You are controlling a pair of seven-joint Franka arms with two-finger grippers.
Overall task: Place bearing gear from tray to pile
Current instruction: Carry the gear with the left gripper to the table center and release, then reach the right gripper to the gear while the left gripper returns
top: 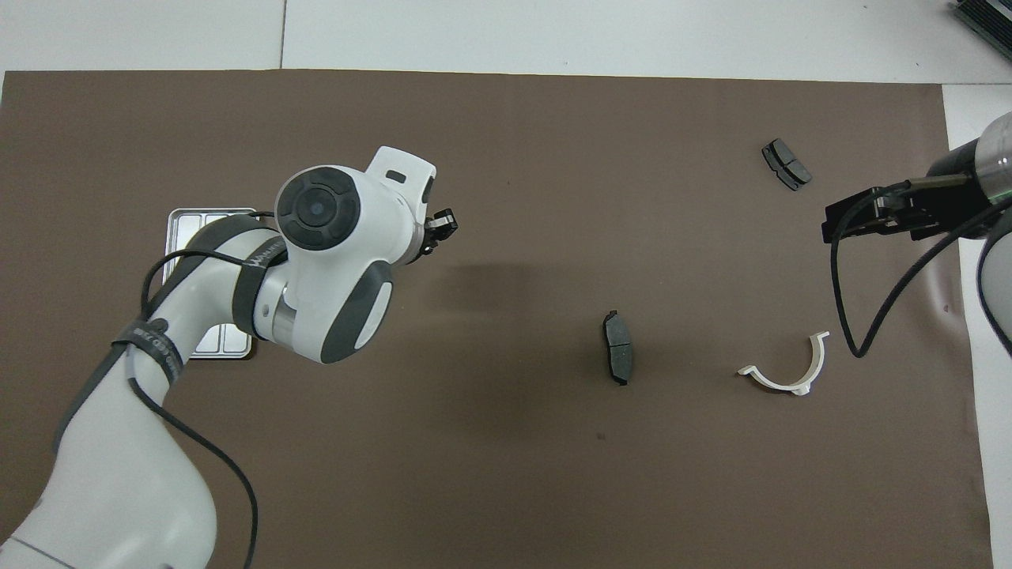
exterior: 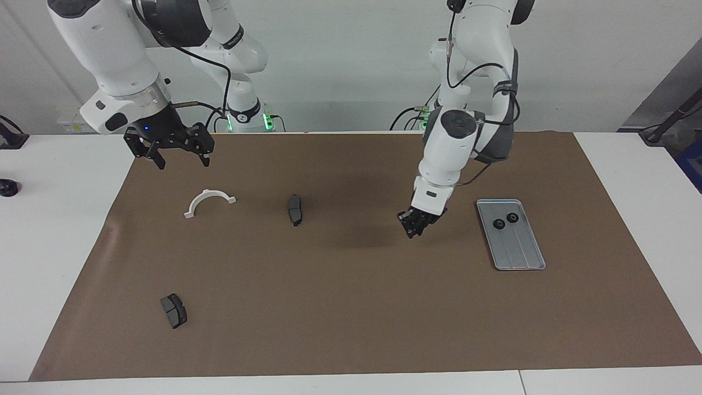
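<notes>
The silver ridged tray (exterior: 518,247) lies on the brown mat toward the left arm's end, with two small black bearing gears (exterior: 499,224) (exterior: 513,218) at its end nearer the robots. My left gripper (exterior: 415,226) hangs low over the mat beside the tray, on the side toward the pile. It is shut on a small dark gear at its tips. In the overhead view the left arm covers most of the tray (top: 198,225) and hides its gears. The pile is a white half-ring bracket (exterior: 210,202) and two dark brake pads (exterior: 295,209) (exterior: 174,310). My right gripper (exterior: 175,151) is open and waits above the mat's edge near the bracket.
The brown mat (exterior: 351,307) covers most of the white table. A small black object (exterior: 8,187) sits on the bare table at the right arm's end. Cables hang from both arms.
</notes>
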